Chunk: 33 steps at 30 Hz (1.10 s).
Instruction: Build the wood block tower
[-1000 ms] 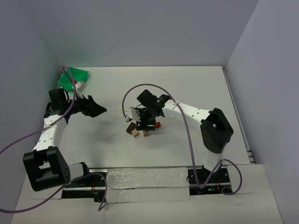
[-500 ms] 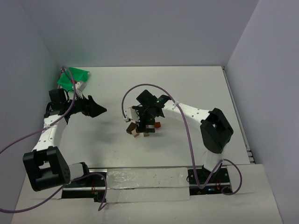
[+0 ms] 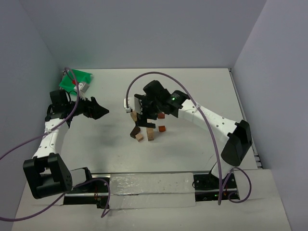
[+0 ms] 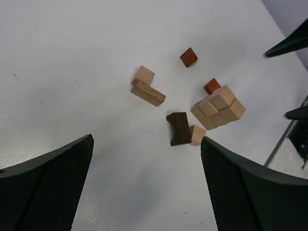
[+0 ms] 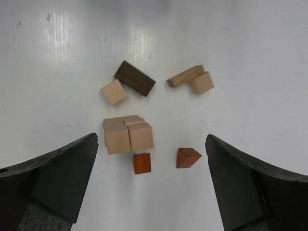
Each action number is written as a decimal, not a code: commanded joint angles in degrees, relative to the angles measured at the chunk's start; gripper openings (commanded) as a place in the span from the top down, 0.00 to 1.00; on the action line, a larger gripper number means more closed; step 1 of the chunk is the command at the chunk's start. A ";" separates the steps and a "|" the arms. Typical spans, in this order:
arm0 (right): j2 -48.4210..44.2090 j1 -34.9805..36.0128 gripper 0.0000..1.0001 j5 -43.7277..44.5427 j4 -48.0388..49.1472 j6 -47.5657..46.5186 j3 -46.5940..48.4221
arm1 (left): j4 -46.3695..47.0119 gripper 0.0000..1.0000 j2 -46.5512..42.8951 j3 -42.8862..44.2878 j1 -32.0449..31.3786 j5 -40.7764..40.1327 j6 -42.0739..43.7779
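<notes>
my right arm (image 3: 207, 118) has lifted off the wood blocks (image 5: 135, 84) and drawn back toward the far side. its jaws now stand wide with nothing between them. i judge a piece has just been let go, and the tower (image 5: 127, 134) stands alone: a tight clump of tan blocks near the middle of the tabletop (image 5: 250, 43). a red cube (image 5: 142, 163) and a red wedge (image 5: 187, 157) lie just to its right. a dark bar, a striped plank (image 5: 186, 76) and two tan cubes lie loose on its left side, not yet stacked. my left jaws hang wide and empty, well off to the left. from above i cannot count the tower's layers. in the top view most of it shows just in front of my right jaws, and my left arm cuts off part of the green bin (image 3: 74, 79).
</notes>
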 commanded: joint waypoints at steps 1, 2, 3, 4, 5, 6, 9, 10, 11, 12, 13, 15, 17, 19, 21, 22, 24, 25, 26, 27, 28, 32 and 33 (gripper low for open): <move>-5.07 -1.15 0.00 0.21 0.18 5.62 5.19 | 0.16 0.05 2.86 5.68 -4.31 -5.68 4.40; -5.61 -1.84 0.00 -0.03 0.36 7.09 5.43 | -0.13 0.06 3.62 6.28 -5.77 -7.27 4.97; -6.11 -2.67 0.00 -0.29 0.66 8.44 5.45 | -0.27 0.07 4.26 6.74 -7.12 -8.80 5.49; -6.76 -3.61 0.00 -0.67 1.01 9.93 5.21 | -0.30 0.07 5.00 7.12 -8.50 -10.26 6.02; -7.90 -5.31 0.00 -1.29 1.73 11.86 3.43 | -0.43 0.08 6.17 8.19 -10.66 -12.52 7.02; -9.24 -7.34 0.00 -1.98 2.60 13.93 1.04 | -0.61 0.09 7.50 9.57 -13.14 -15.14 8.21; -13.93 -13.42 0.00 -2.92 5.35 18.15 -5.92 | -3.38 0.14 13.41 14.56 -18.01 -18.92 11.11; -15.50 -15.31 0.00 -3.24 6.11 19.49 -8.22 | -4.54 0.17 16.32 16.49 -18.97 -19.19 11.63; -16.44 -16.42 0.00 -3.71 6.82 20.43 -10.73 | -5.14 0.20 18.57 18.67 -19.47 -19.28 12.11; -17.75 -18.07 0.00 -4.36 6.89 20.53 -12.41 | -5.90 0.21 18.95 20.24 -19.54 -19.12 12.44; -20.31 -20.32 0.00 -4.81 7.53 21.56 -14.73 | -6.67 0.24 22.72 22.37 -20.24 -19.06 12.70; -22.85 -25.07 0.00 -5.55 7.95 22.23 -18.89 | -8.42 0.26 26.34 24.96 -21.48 -18.95 13.83; -25.38 -27.74 0.00 -5.82 7.97 22.23 -21.85 | -7.80 0.27 29.68 26.99 -23.38 -19.38 14.95; -27.62 -29.66 0.00 -5.82 8.14 22.20 -24.24 | -6.67 0.27 32.75 28.25 -25.11 -20.31 15.31; -29.56 -30.88 0.00 -6.02 8.07 22.56 -25.97 | -7.12 0.29 35.70 30.17 -26.75 -20.83 15.43; -30.18 -31.44 0.00 -6.21 8.13 22.62 -26.83 | -7.49 0.30 37.18 31.27 -27.25 -21.01 15.55; -30.88 -31.99 0.00 -6.30 8.33 22.86 -28.12 | -7.81 0.30 38.73 32.37 -28.00 -21.77 15.76; -31.47 -32.45 0.00 -6.38 8.57 23.15 -29.01 | -8.10 0.31 40.08 33.48 -28.72 -22.65 16.16; -31.71 -32.68 0.00 -6.47 8.71 23.28 -29.62 | -8.30 0.31 40.75 34.07 -29.11 -23.10 16.53; -31.96 -32.95 0.00 -6.55 8.80 23.35 -29.91 | -8.53 0.31 41.49 34.46 -29.56 -23.54 16.69; -32.04 -33.12 0.00 -6.63 8.93 23.39 -30.33 | -8.74 0.31 41.96 35.01 -29.82 -23.92 16.86; -32.07 -33.50 0.00 -6.96 9.18 23.58 -31.11 | -9.76 0.32 44.51 36.54 -30.74 -25.38 17.23; -31.91 -33.52 0.00 -6.96 9.26 23.55 -31.11 | -9.95 0.32 44.99 36.75 -30.97 -25.78 17.42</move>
